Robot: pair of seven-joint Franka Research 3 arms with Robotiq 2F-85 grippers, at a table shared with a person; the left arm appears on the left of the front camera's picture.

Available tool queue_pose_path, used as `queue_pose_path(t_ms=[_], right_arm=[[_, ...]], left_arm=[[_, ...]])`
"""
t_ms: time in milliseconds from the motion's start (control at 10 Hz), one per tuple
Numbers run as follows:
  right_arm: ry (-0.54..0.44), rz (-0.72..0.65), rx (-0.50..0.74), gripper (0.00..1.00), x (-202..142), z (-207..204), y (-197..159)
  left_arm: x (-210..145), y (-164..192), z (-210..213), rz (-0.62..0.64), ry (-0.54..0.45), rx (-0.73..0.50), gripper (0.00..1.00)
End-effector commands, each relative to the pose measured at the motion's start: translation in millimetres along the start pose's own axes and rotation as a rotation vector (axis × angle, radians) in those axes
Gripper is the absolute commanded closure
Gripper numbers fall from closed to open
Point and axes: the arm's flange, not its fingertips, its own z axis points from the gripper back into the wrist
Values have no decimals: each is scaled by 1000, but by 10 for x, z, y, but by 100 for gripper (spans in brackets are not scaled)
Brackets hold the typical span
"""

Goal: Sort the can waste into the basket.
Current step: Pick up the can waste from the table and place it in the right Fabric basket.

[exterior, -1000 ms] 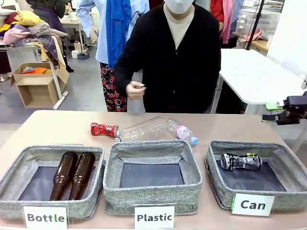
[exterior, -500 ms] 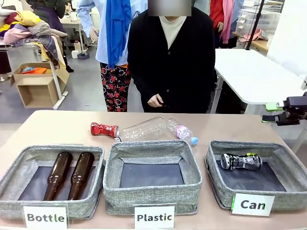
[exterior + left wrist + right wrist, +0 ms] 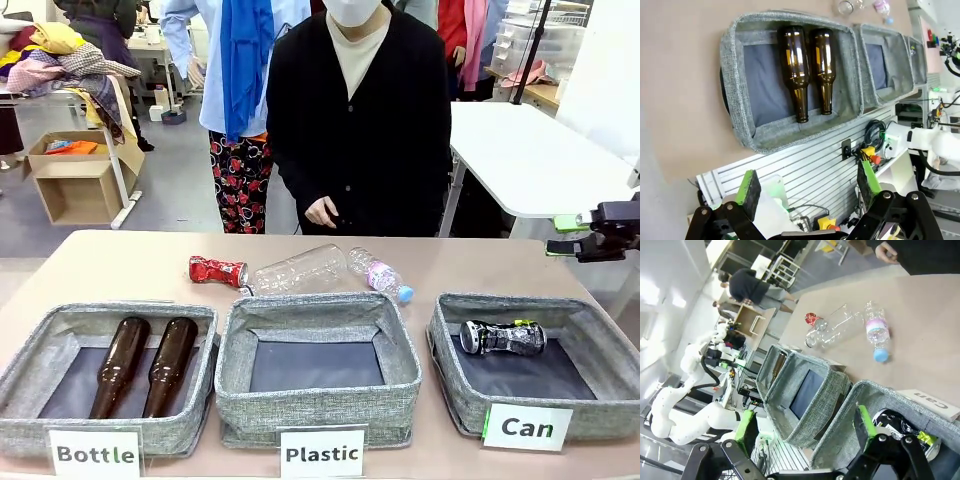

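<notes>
**Waste sort at halfway: red can [image 3: 217,270] on table [image 3: 120,262], black can [image 3: 503,337] in basket [image 3: 446,365]**

Left gripper [image 3: 808,185] hangs released, its green pads wide apart, just off the table's near edge in its wrist view. It faces the Bottle bin [image 3: 30,365]. Two brown bottles [image 3: 122,365] lie side by side in that bin, necks toward the robot.

The red can lies on its side on the bare table, behind the Plastic bin's [image 3: 240,415] far left corner and well apart from the basket. Just to its right a large clear bottle [image 3: 300,270] lies on its side. A small bottle [image 3: 378,276] with a pink label and blue cap lies just beside that one. The Plastic bin sits in the middle of the row, its dark lining bare.

A person [image 3: 360,120] in a dark cardigan stands at the far side of the table, one hand [image 3: 322,211] held at the waist.

The basket, labelled "Can", stands at the right end of the row. The black can lies on its side on the lining, toward the far wall.

Right gripper [image 3: 563,235] hovers at the picture's right edge, above the table beyond the basket's far right corner. Its pads are spread apart, released. Its wrist view looks across the basket and the black can inside.
</notes>
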Motion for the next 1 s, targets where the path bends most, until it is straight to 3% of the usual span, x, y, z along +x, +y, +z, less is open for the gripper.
queue_pose_path(t_ms=[0, 700, 800, 900], right_arm=[[-1, 21, -17, 0, -34, 0, 12], [-1, 21, -17, 0, -34, 0, 12], [-1, 21, -17, 0, -34, 0, 12], [-1, 21, -17, 0, -34, 0, 12]], left_arm=[[-39, 6, 9, 6, 12, 4, 0], [-1, 2, 0, 0, 0, 0, 0], [-70, -200, 101, 37, -14, 79, 0], [-44, -493, 70, -34, 16, 148, 0]])
